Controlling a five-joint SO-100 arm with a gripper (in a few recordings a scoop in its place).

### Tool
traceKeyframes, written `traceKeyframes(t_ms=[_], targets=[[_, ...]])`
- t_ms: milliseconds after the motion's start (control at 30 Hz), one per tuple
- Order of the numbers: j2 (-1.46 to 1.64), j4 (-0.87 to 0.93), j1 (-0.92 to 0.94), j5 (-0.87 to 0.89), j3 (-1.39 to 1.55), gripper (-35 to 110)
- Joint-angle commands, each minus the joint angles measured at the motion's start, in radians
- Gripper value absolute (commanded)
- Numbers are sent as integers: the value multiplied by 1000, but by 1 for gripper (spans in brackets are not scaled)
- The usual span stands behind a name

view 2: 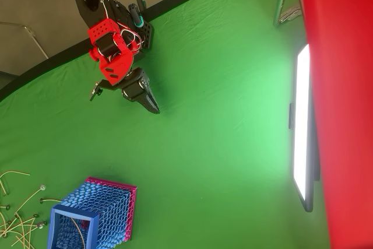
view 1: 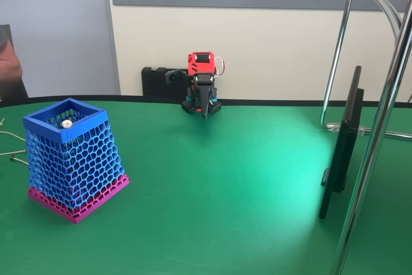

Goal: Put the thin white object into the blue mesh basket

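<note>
The job looks done. The thin white stick with a little round knob on its end [view 1: 67, 123] is inside the tall blue basket made of honeycomb mesh [view 1: 72, 159]. In the fixed view the white knob peeks up just under the square blue rim. In the overhead view the pale stick [view 2: 76, 226] leans across the open top of the basket [view 2: 102, 211]. I think nothing is left to do but rest.

The red and black robot arm sits folded up at the far side of the table, well apart from the basket. Its dark pointy gripper [view 1: 205, 109] points down at the table, and in the overhead view the gripper [view 2: 152, 105] looks pressed together and holds nothing.

The basket is full of small six-sided holes. It is narrow at the top and wide at its pink bottom. It looks like hard plastic. The green table top [view 1: 219, 185] looks soft and smooth like cloth. Some long pale thin cables [view 2: 17, 214] lie in a loose bunch just beside the basket.
</note>
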Motion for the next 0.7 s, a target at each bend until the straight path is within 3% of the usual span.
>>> traceKeyframes(t_ms=[0,667], targets=[[6,11,21,18,8,1],[6,14,31,28,8,1]])
